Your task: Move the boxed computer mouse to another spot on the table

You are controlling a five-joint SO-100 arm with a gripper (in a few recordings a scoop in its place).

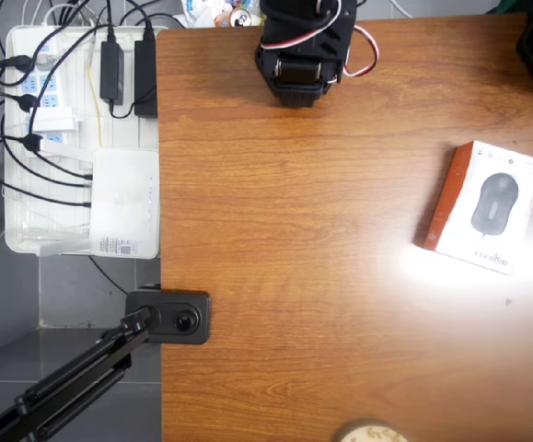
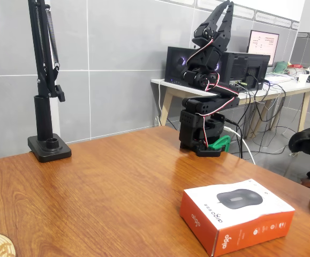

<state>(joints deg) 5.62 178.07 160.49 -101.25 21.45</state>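
Item: flat white rectangular carton with an orange-red side and a dark grey mouse pictured on top (image 1: 485,207). It is found lying flat on the large brown wood-grain bench (image 1: 294,258), near the right edge in the overhead view, under a bright patch of glare. In the fixed view the same carton (image 2: 237,214) is seen in the foreground, untouched by anything.

Item: black two-finger pincer (image 2: 219,21) on a black arm with red and white wires. It is raised high above the arm's base at the far side of the bench, pointed upward, well apart from the carton. The fingers are seen close together, nearly shut, with nothing held between them.

Item: black clamp stand (image 2: 48,144), set at the bench's far left corner in the fixed view.

Item: white tray of cables and power strips (image 1: 17,235), placed beside the bench.

Progress: judged not yet begun. Approach, grasp, lift, carry and release all remain to be done.
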